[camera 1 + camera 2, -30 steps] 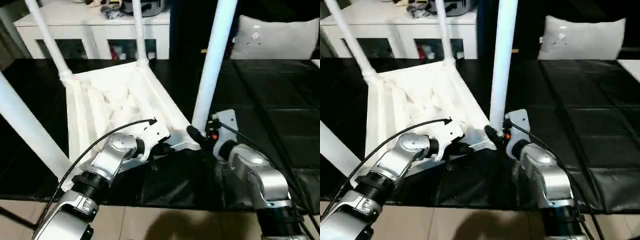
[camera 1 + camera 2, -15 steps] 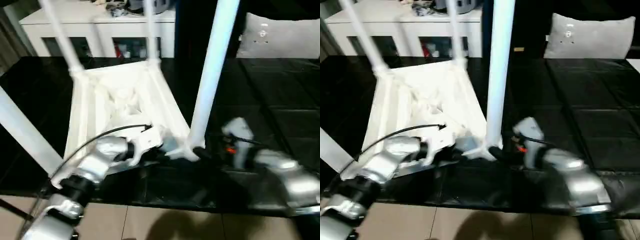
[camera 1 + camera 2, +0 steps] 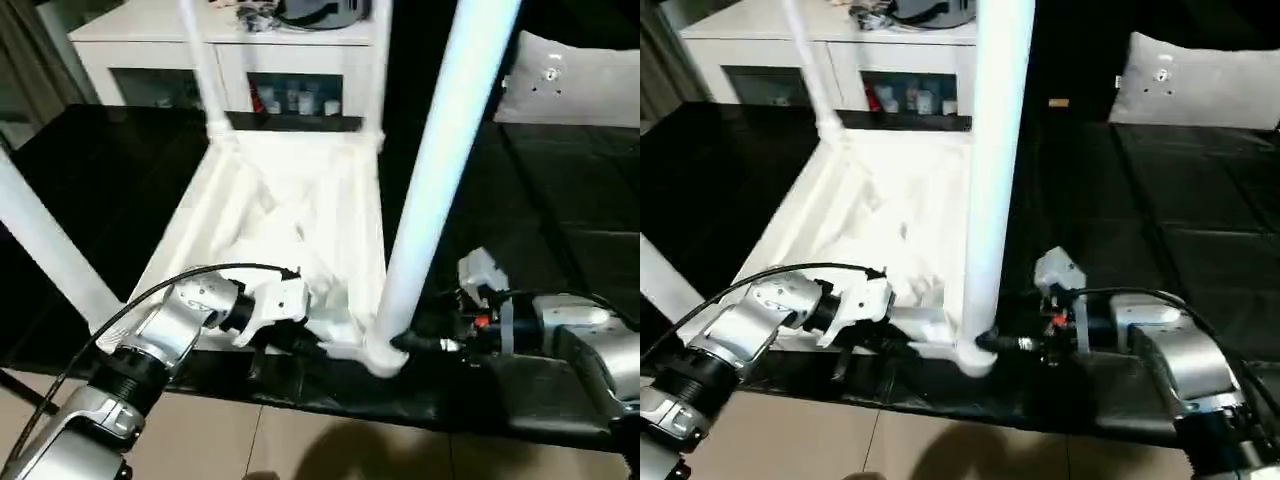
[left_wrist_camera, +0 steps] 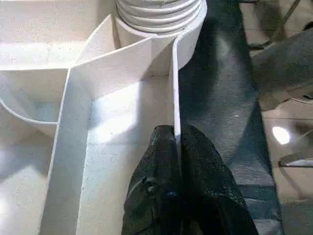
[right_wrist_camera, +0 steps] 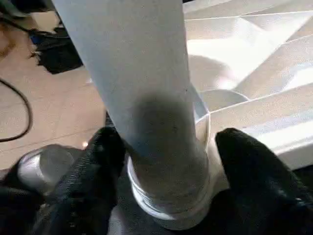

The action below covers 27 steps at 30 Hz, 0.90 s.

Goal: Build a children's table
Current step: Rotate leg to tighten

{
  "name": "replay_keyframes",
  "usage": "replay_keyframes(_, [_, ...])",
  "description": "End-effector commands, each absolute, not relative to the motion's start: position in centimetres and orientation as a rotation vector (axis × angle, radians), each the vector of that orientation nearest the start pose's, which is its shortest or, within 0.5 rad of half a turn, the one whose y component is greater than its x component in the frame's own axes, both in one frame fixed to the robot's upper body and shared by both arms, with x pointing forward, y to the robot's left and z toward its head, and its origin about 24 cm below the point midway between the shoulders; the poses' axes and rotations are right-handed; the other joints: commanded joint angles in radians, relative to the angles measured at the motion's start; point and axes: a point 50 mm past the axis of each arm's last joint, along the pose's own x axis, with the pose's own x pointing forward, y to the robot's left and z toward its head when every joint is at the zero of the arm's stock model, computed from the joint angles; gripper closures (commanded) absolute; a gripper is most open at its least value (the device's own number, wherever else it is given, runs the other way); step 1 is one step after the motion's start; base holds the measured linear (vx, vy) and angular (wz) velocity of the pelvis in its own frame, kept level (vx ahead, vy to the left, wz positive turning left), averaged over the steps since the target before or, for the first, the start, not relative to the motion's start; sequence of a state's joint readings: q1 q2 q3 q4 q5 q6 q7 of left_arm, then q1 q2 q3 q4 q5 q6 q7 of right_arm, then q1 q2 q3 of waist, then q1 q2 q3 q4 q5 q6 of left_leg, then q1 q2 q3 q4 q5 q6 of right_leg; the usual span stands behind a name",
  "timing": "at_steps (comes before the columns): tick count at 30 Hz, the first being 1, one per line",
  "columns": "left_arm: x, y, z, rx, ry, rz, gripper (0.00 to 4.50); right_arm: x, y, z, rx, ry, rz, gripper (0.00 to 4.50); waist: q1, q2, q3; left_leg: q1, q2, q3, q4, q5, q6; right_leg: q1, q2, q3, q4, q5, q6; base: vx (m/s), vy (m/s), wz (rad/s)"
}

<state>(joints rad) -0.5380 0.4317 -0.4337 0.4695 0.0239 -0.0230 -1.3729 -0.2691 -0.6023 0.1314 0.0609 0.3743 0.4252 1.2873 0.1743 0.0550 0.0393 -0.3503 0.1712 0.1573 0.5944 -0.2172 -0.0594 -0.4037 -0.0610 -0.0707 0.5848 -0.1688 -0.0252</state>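
Observation:
The children's table [image 3: 290, 200] lies upside down on a black mat, with its white legs pointing up. My left gripper [image 3: 300, 342] is shut on the thin rim wall [image 4: 175, 88] at the table's near edge, close to the near right corner socket. The near right leg [image 3: 440, 170] stands in that socket. My right gripper [image 3: 405, 343] reaches in from the right and is open, one finger [image 5: 110, 147] against the leg's base [image 5: 132, 58], the other finger [image 5: 244, 152] a small gap away from it.
The table's other legs rise at the far left [image 3: 205, 70], far right [image 3: 378, 60] and near left [image 3: 45, 250]. A white low cabinet [image 3: 230, 40] stands behind the mat, and a grey cushion [image 3: 575, 80] lies at the back right. Tiled floor [image 3: 300, 450] begins at the mat's near edge.
The head view has swung. My right forearm has dropped and swung out to the right; its gripper now comes at the leg's base from the side. The left gripper stays on the rim.

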Motion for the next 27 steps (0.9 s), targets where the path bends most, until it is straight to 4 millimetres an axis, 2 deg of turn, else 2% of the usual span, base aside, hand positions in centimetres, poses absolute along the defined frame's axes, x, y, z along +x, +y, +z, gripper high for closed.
replay_keyframes(1, [27.9, 11.6, 4.3, 0.603, 0.47, -1.738, 4.5, 26.1, -18.0, 8.2, -0.056, 0.399, 1.371, 1.69, -0.001, -0.023, -0.061, -0.003, 0.061, -0.009, -0.062, -0.067, 0.091, 0.053, -0.094, 0.05, -0.058, -0.278, -0.166, 0.0, 0.0, 0.0])
replay_keyframes(3, [27.9, 11.6, 4.3, 0.6, 0.469, -1.745, 4.5, 26.3, -17.9, 8.1, -0.049, 0.392, 1.374, 1.83, -0.002, -0.021, -0.062, -0.003, 0.06, -0.01, -0.062, -0.065, 0.085, 0.053, -0.092, 0.049, -0.056, -0.267, -0.169, 0.0, 0.0, 0.0])
replay_keyframes(10, [27.6, 11.5, 4.2, 0.6, 0.475, -1.763, 4.5, 26.1, -17.1, 7.8, 0.002, 0.401, 1.425, 2.4, -0.003, -0.026, -0.062, -0.006, 0.059, -0.009, -0.061, -0.058, 0.084, 0.054, -0.091, 0.049, -0.055, -0.257, -0.167, 0.0, 0.0, 0.0])
replay_keyframes(13, [27.6, 11.6, 4.1, 0.599, 0.485, -1.753, 4.5, 25.7, -17.1, 7.6, 0.021, 0.413, 1.441, 2.45, -0.002, -0.023, -0.062, -0.005, 0.059, -0.009, -0.061, -0.059, 0.082, 0.053, -0.09, 0.049, -0.055, -0.264, -0.166, 0.0, 0.0, 0.0])
replay_keyframes(16, [27.7, 11.7, 4.1, 0.586, 0.488, -1.73, 4.5, 25.4, -17.0, 7.6, 0.042, 0.408, 1.445, 2.47, -0.002, -0.024, -0.062, -0.004, 0.059, -0.009, -0.062, -0.071, 0.077, 0.054, -0.091, 0.049, -0.057, -0.278, -0.161, 0.0, 0.0, 0.0])
replay_keyframes(17, [27.7, 11.6, 4.1, 0.569, 0.491, -1.714, 4.5, 25.3, -16.9, 7.7, 0.059, 0.398, 1.446, 2.47, -0.002, -0.021, -0.062, -0.004, 0.06, -0.009, -0.062, -0.072, 0.074, 0.055, -0.092, 0.05, -0.058, -0.274, -0.161, 0.0, 0.0, 0.0])
replay_keyframes(20, [28.2, 11.3, 4.1, 0.485, 0.509, -1.6, 4.5, 25.2, -16.0, 7.5, 0.101, 0.365, 1.346, 2.48, -0.002, -0.021, -0.06, -0.005, 0.06, -0.01, -0.064, -0.07, 0.068, 0.053, -0.09, 0.051, -0.056, -0.26, -0.167, 0.0, 0.0, 0.0])
replay_keyframes(22, [28.5, 10.8, 4.3, 0.425, 0.496, -1.548, 4.5, 25.7, -15.6, 7.2, 0.087, 0.361, 1.251, 2.48, -0.009, -0.023, -0.055, -0.004, 0.054, -0.01, -0.066, -0.101, 0.052, 0.051, -0.09, 0.05, -0.065, -0.333, -0.152, 0.0, 0.0, 0.0])
replay_keyframes(24, [28.8, 10.3, 4.4, 0.39, 0.484, -1.505, 4.5, 26.1, -15.2, 7.0, 0.081, 0.366, 1.168, 2.48, -0.016, -0.025, -0.048, -0.001, 0.045, -0.011, -0.07, -0.154, 0.031, 0.05, -0.092, 0.046, -0.085, -0.502, -0.097, 0.0, 0.0, 0.0])
replay_keyframes(25, [29.1, 9.7, 4.5, 0.37, 0.474, -1.463, 4.5, 26.6, -14.9, 6.6, 0.082, 0.379, 1.068, 2.48, -0.022, -0.026, -0.047, 0.0, 0.045, -0.011, -0.072, -0.157, 0.024, 0.049, -0.091, 0.047, -0.088, -0.526, -0.085, 0.0, 0.0, 0.0])
replay_keyframes(27, [29.7, 8.8, 4.7, 0.34, 0.459, -1.393, 4.5, 27.6, -14.5, 6.0, 0.081, 0.404, 0.888, 2.48, -0.045, -0.025, -0.041, -0.003, 0.037, -0.015, -0.075, -0.19, 0.0, 0.047, -0.087, 0.037, -0.1, -0.61, -0.043, 0.0, 0.0, 0.0])
